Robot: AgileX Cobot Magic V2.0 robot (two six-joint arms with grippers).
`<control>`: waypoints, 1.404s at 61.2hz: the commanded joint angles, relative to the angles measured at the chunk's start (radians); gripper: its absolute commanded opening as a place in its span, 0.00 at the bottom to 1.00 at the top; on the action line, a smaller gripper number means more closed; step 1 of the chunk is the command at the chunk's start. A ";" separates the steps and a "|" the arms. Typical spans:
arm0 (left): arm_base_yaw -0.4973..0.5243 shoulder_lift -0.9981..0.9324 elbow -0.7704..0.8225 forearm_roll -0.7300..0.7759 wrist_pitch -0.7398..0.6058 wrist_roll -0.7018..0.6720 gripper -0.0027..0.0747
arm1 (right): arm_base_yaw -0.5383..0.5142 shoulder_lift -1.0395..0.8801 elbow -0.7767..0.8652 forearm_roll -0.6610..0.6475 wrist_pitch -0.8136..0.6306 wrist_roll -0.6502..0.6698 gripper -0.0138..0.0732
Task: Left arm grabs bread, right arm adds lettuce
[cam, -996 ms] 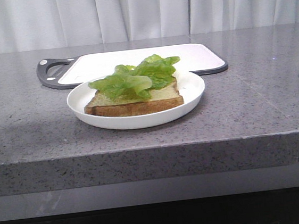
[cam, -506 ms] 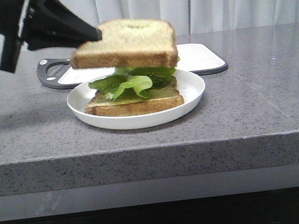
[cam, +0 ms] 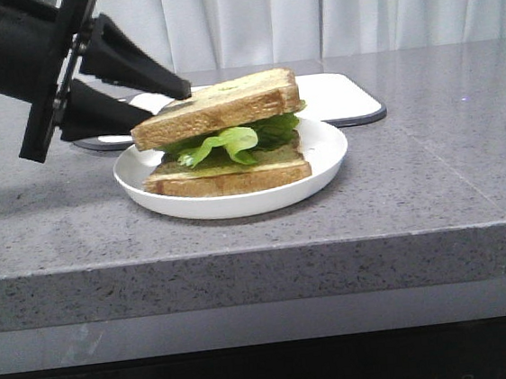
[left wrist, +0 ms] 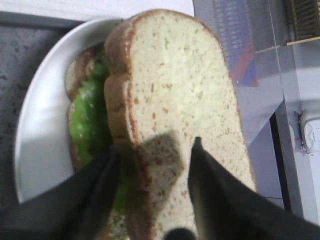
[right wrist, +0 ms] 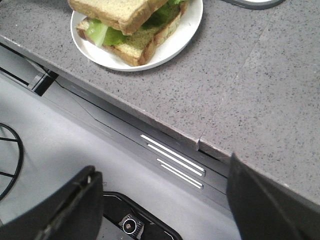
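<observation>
The bread point(cam: 226, 104) lies tilted on the lettuce point(cam: 230, 141), which covers a second slice point(cam: 229, 180) on the white plate point(cam: 236, 202). My left gripper point(cam: 161, 110) reaches in from the left. Its fingers are spread and straddle the bread's left edge, one above the top face and one below. In the left wrist view the upper finger point(left wrist: 210, 185) casts a shadow off to one side on the bread point(left wrist: 175, 85), so it stands clear of the face. My right gripper point(right wrist: 162, 200) is open and empty, above the counter's front edge, and is out of the front view.
A white cutting board point(cam: 338, 94) with a dark grey rim and handle lies behind the plate. The grey stone counter point(cam: 433, 180) ends in a front edge close to the camera. White curtains hang behind.
One second ago only lettuce lay on the lower slice. The left arm brought the bread in tilted above it, then lowered it onto the lettuce. Its fingers now stand wider apart.
</observation>
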 commanded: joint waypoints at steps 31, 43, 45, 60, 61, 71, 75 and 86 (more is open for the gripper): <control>-0.008 -0.346 -0.109 0.448 0.004 -0.232 0.65 | -0.006 -0.004 -0.023 0.018 -0.027 0.001 0.77; -0.008 -0.562 -0.083 0.825 -0.012 -0.452 0.65 | -0.006 -0.004 -0.023 -0.079 -0.022 0.104 0.77; -0.008 -0.593 -0.067 0.870 -0.017 -0.479 0.65 | -0.006 -0.004 -0.023 -0.115 -0.018 0.134 0.77; -0.008 -0.875 0.116 1.130 -0.108 -0.670 0.65 | -0.006 -0.020 -0.023 -0.331 -0.010 0.345 0.77; -0.008 -0.897 0.128 1.140 -0.116 -0.684 0.65 | -0.006 -0.024 -0.023 -0.336 -0.011 0.350 0.77; -0.008 -1.055 0.250 1.167 -0.163 -0.715 0.65 | -0.006 -0.072 -0.022 -0.338 -0.037 0.356 0.77; -0.008 -1.107 0.289 1.169 -0.194 -0.715 0.65 | -0.006 -0.091 -0.022 -0.339 -0.044 0.356 0.77; -0.008 -1.186 0.355 1.169 -0.282 -0.715 0.57 | -0.006 -0.110 -0.022 -0.340 -0.063 0.356 0.74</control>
